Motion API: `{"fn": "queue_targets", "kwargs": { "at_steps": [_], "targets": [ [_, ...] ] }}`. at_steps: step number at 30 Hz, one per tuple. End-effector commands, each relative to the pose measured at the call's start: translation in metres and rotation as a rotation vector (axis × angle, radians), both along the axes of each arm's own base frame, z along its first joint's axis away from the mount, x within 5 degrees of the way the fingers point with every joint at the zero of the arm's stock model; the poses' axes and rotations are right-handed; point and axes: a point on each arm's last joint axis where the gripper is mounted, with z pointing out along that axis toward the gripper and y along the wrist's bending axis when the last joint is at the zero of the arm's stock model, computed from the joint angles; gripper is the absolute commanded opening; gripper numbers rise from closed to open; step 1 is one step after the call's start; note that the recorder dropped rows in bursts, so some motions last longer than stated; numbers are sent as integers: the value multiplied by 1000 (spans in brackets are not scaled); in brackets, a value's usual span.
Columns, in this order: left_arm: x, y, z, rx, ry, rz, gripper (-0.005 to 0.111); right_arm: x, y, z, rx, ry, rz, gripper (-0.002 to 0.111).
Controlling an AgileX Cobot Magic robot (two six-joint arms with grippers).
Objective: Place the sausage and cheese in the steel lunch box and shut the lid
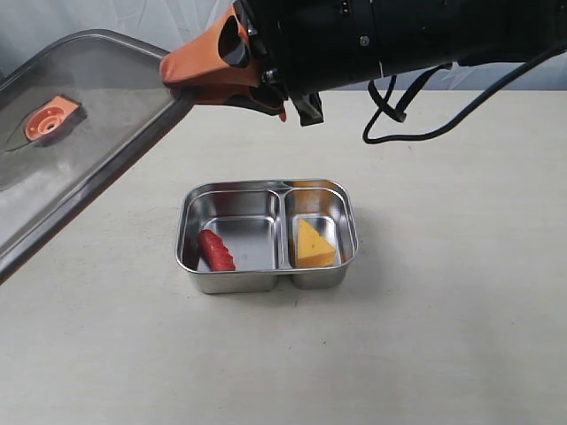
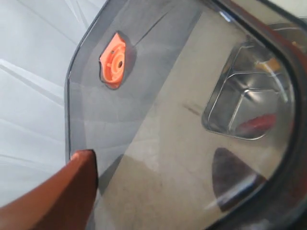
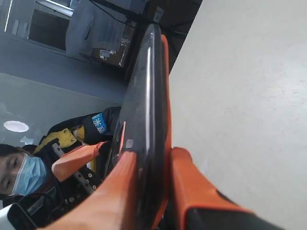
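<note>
Nearest, on the pale table [image 1: 425, 354]: the steel lunch box [image 1: 252, 282], uncovered, both compartments in plain sight. In the left compartment, the sausage [image 1: 215, 251], lying close against the outer wall toward the front corner. In the right compartment, past the dividing wall, the cheese [image 1: 314, 244], flat on the floor with its point toward the back. Above and to the left of the box, well clear of it: the lid [image 1: 97, 150], aloft and steeply tilted, orange valve tab [image 1: 50, 119] facing up. Pinched at its upper right edge by the right gripper [image 1: 182, 78], orange fingers [image 3: 120, 191] closed on either face of the rim, arm reaching across from the right. From the left wrist, the left gripper [image 2: 153, 160] spread wide: one orange finger [image 2: 72, 191] just off the lid's edge, the other only a dark shape through the smoky plastic, clamped on nothing. Through that same plastic, the box and the red sausage below, blurred. Farthest back, a pale backdrop [image 1: 53, 18].
</note>
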Motion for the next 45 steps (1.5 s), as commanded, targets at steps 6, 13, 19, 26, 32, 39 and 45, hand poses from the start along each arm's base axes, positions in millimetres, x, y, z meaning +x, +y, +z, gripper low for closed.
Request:
{"fn": "queue_targets", "kwargs": {
  "at_steps": [6,13,19,26,32,39,45],
  "targets": [
    [-4,4,0,-13,3,45,64,0,-9,12,9,-71,-30,-1],
    [-6,5,0,-3,-1,45,64,5,-32,29,42,-106,-74,-1],
    [-6,5,0,-17,6,49,64,6,-43,36,53,-123,-87,-1],
    [-6,5,0,-17,6,49,64,8,-45,33,40,-112,-103,-1],
    [-6,7,-2,-13,17,71,64,17,-57,28,21,-97,-197,-1],
    [-6,10,1,-50,-2,116,64,14,-99,-10,1,12,-440,-1],
    [-7,10,3,-91,-7,119,64,0,-109,-52,1,64,-505,-1]
  ]
}}
